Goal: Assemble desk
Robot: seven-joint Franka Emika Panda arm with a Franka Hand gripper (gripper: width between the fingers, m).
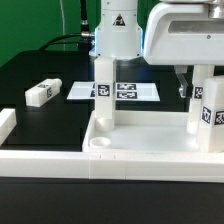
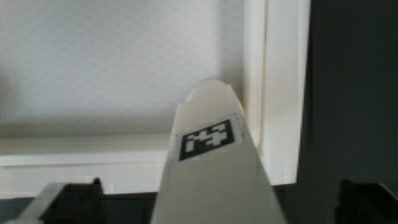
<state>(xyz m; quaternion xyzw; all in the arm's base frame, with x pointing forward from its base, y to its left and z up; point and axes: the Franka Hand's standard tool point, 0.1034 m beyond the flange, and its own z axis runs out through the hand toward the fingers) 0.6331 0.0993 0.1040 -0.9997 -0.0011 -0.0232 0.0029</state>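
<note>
**A:** Which step is in hand?

**B:** Fitting a leg, as I judge it. In the exterior view the large white plastic tray-like desk panel with a raised rim [image 1: 150,160] lies on the black tabletop [image 1: 60,115], near the front. Three short square white tagged legs stand upright in it. One is the leg toward the exterior view's left [image 1: 103,95], another stands at the far right edge, and the third is the leg toward the exterior view's right [image 1: 207,112], directly under the arm.

**A:** And the hand?

**B:** The hand [image 2: 217,200] straddles that right-side leg [image 2: 210,140]. In the wrist view its dark fingers [image 2: 68,203] sit on either side of the leg with a dark gap showing on each side, so it looks parted and clamped on nothing. (The exterior view shows too little of the fingers to confirm this.)

**A:** So is the leg seated?

**B:** I can't tell, because its foot is hidden behind the rim. It stands upright next to the panel's side wall [image 2: 276,60].

**A:** What does the next move call for?

**B:** If the leg needs tightening, the fingers should close squarely on its flat faces and turn it without tipping it. If it's already home, the hand should rise straight up so the fingers don't knock it.

**A:** What's left after that?

**B:** A fourth white tagged leg [image 1: 42,92] lies on its side on the tabletop, well apart toward the exterior view's left, beyond the marker board [image 1: 115,90]. The other three stand in the panel, so the job is perhaps more than half done.
</note>
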